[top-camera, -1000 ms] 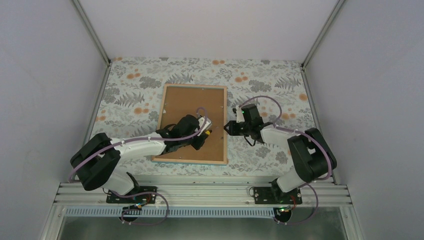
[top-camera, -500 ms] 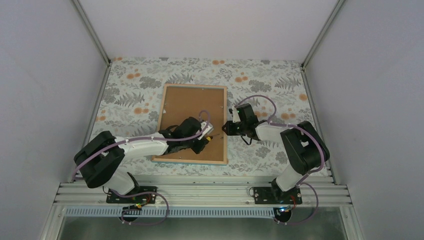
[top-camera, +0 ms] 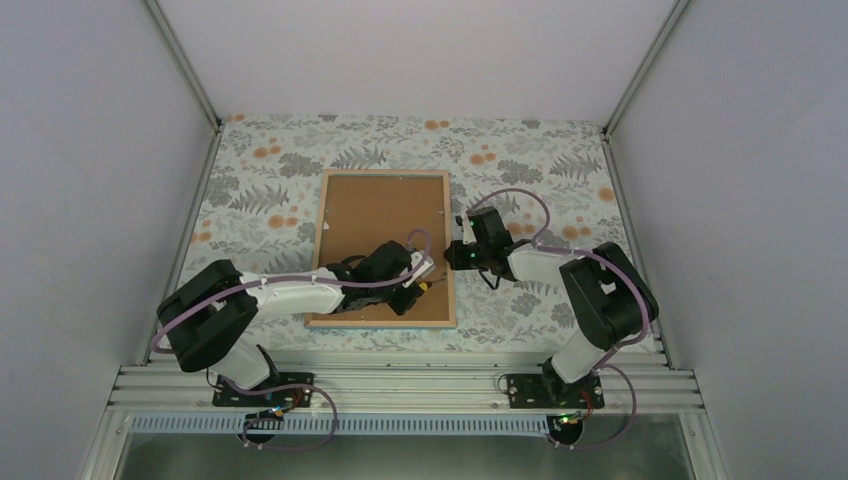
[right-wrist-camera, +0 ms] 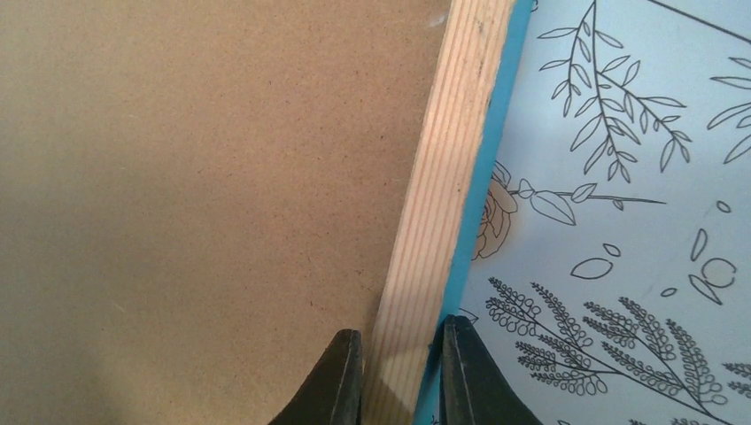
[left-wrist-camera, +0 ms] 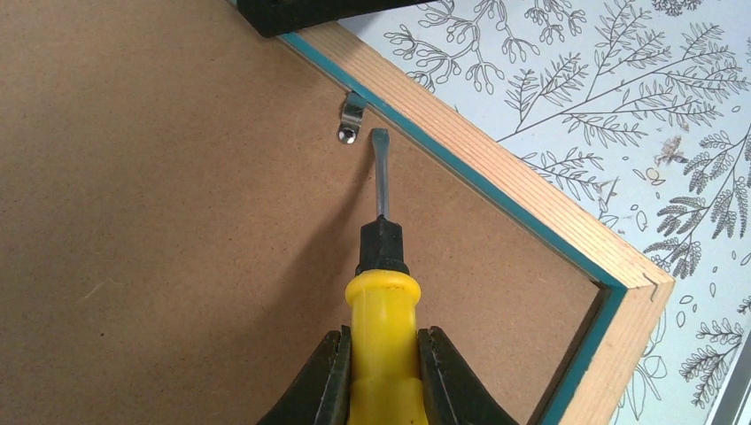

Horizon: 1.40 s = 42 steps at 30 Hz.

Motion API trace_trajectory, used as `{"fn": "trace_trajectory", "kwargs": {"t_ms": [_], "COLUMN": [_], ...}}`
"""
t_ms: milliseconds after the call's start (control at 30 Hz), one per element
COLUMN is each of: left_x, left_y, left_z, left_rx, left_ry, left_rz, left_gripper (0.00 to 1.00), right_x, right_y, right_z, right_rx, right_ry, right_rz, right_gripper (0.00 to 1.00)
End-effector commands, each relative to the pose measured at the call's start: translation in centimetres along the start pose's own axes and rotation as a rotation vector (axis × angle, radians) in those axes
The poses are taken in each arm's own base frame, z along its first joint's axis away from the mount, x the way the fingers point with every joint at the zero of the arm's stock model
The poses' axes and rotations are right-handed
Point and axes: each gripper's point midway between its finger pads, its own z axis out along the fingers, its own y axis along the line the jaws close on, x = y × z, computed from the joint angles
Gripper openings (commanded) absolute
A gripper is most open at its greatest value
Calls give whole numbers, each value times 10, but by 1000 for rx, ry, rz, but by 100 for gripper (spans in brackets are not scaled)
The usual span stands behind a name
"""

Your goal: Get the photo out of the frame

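On the floral table [top-camera: 540,150], the frame [top-camera: 322,240] is lying face down with its brown backing board [top-camera: 380,210] up, so the photo is sitting hidden underneath, not visible. Left end effector [left-wrist-camera: 383,379] is clamping the yellow screwdriver [left-wrist-camera: 381,297], blade pointing at the metal retaining clip [left-wrist-camera: 352,119] on the right rim, likely to turn it aside and free the board. Right end effector [right-wrist-camera: 400,354] is pinching that wooden rim, probably steadying the frame against the prying.

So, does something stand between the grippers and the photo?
Yes. The frame lies face down, and its brown backing board fills the opening, so the photo is hidden. A metal tab at the rim holds the board in.
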Motion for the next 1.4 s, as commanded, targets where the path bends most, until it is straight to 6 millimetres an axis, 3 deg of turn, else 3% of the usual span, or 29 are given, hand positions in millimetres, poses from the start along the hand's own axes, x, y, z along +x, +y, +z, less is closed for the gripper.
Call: {"fn": "trace_trajectory", "kwargs": {"t_ms": [0,567,1367], "left_x": [-8,-15,-24], "left_y": [-8,0,41], "left_z": [-3,9,-13], "left_rx": [20,-26,-242], "left_ry": [-14,-19,-161], "left_rz": [-8,-55,-340], "left_gripper": [2,2,2], "right_x": [1,4,7], "right_y": [2,2,0], "right_z": [2,3,0], "right_rx": [14,12,19], "right_ry": [2,8,-1], "right_rz": [-47,-50,-38], "right_gripper": [5,4,4]}}
